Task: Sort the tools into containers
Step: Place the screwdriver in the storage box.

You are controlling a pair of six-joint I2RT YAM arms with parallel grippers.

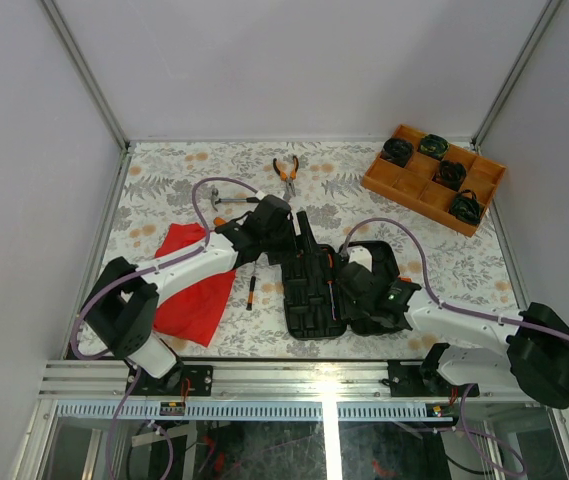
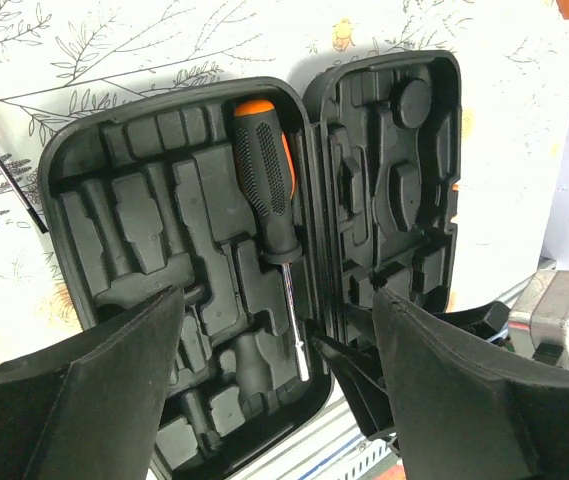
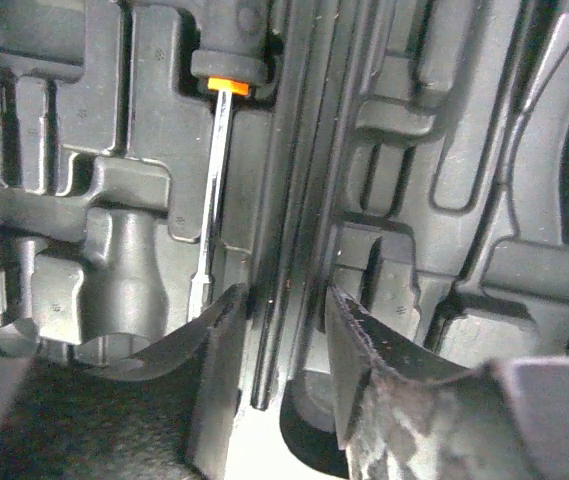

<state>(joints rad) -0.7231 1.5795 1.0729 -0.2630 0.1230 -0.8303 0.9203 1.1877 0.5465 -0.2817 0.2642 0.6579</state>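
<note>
The left pincer (image 2: pixel 276 300) and right pincer (image 3: pixel 284 300) spread open at the tool case (image 2: pixel 144 200).
A screwdriver (image 2: pixel 264 170) sits slotted inside, ahead of the left pincer, tip just beside a finger of the right pincer.

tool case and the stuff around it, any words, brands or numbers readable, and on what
None can be read in any view.
tool case: bare moulded plastic, no lettering legible.
screwdriver in it: no print shows on the handle.
orange tray: too small to tell.
</note>
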